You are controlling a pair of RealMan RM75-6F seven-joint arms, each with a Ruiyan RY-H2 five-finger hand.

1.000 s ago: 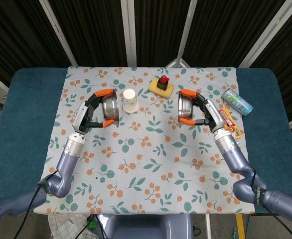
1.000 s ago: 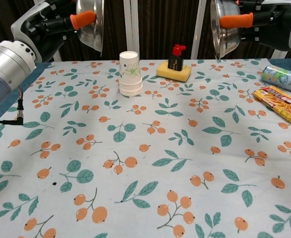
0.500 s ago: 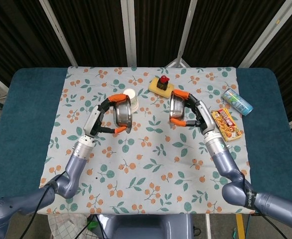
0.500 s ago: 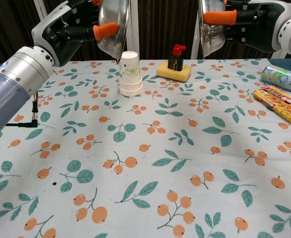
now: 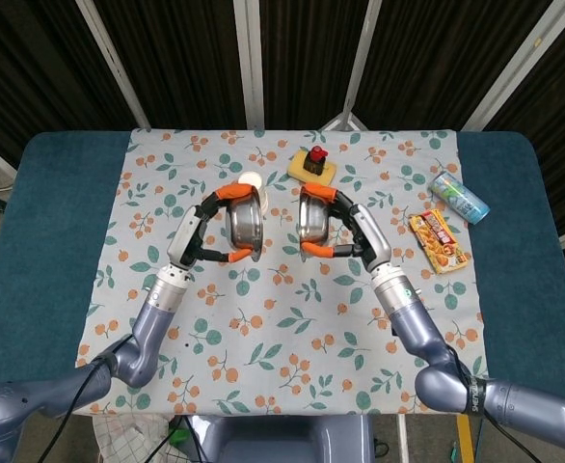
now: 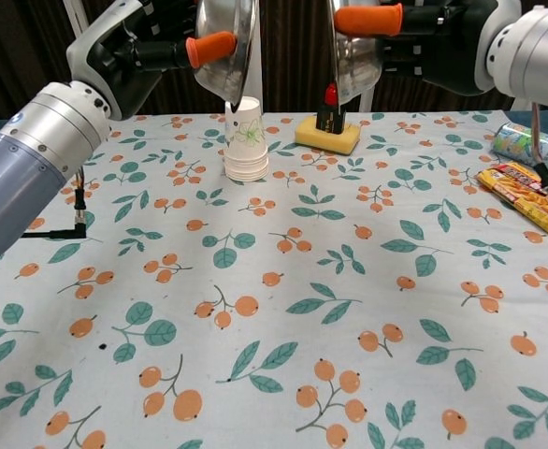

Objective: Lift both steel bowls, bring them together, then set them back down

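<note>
Two steel bowls hang tipped on their sides above the table's far middle, their rims facing each other across a narrow gap. My left hand (image 5: 210,224) grips the left bowl (image 5: 246,223) with orange-tipped fingers over its rim. My right hand (image 5: 345,224) holds the right bowl (image 5: 310,219) the same way. In the chest view the left bowl (image 6: 228,42) and the right bowl (image 6: 353,56) sit high at the top edge, held by the left hand (image 6: 148,47) and right hand (image 6: 424,37).
A stack of paper cups (image 5: 251,182) (image 6: 244,138) stands just behind the left bowl. A yellow sponge with a small dark bottle (image 5: 315,166) (image 6: 328,122) lies behind the right bowl. A snack packet (image 5: 437,240) and a can (image 5: 459,196) lie at the right on the floral tablecloth (image 5: 282,318).
Both hands have carried their bowls inward toward the table's centre line. The gap between the two bowls has shrunk from wide to narrow.
</note>
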